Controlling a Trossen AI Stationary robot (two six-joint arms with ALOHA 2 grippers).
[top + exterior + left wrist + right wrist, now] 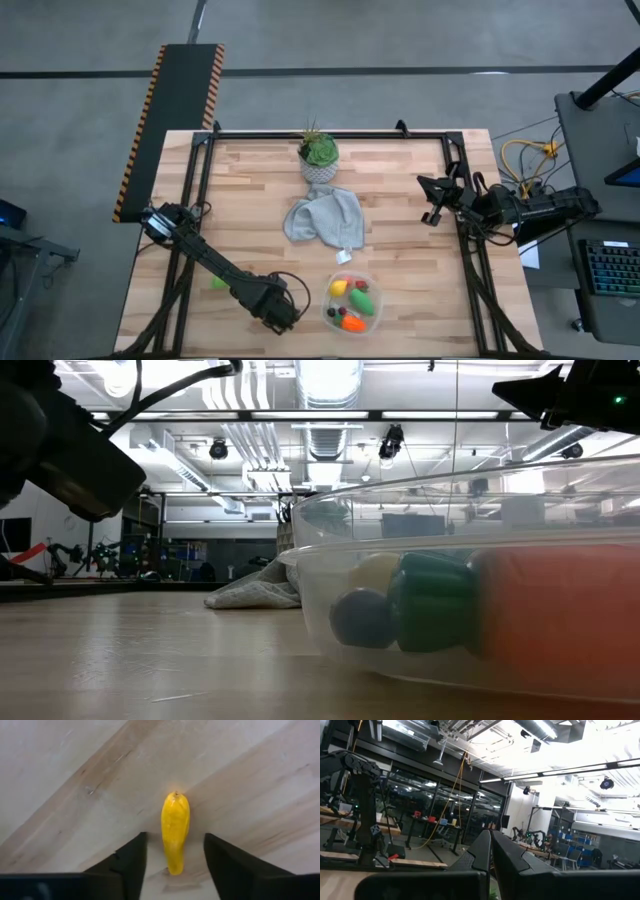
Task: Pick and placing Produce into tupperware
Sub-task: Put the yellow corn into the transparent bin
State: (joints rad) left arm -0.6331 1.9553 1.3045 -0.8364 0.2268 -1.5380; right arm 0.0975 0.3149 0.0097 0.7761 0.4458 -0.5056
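The left gripper (283, 312) hangs low over the near edge of the wooden bench (400, 200), just to the left of the tupperware (352, 303). Its jaws are half open and closing, with a long yellow toy vegetable (175, 831) lying on the wood between the two dark fingers (131, 862) and touching neither of them. In the high view the arm itself covers this yellow piece.

The tupperware sits near the front of the bench and already holds several produce pieces: a yellow lemon (339, 287), a green oval (362, 301), an orange carrot (353, 323) and a small red berry (361, 286). Another green piece (218, 284) lies on the bench beside the left arm, well apart from the container.

A grey cloth (325, 217) is bunched at mid-bench, with a potted plant (319, 157) just behind it.

The right gripper (432, 201) waits raised by the right edge of the bench, its jaws clenched together on nothing.
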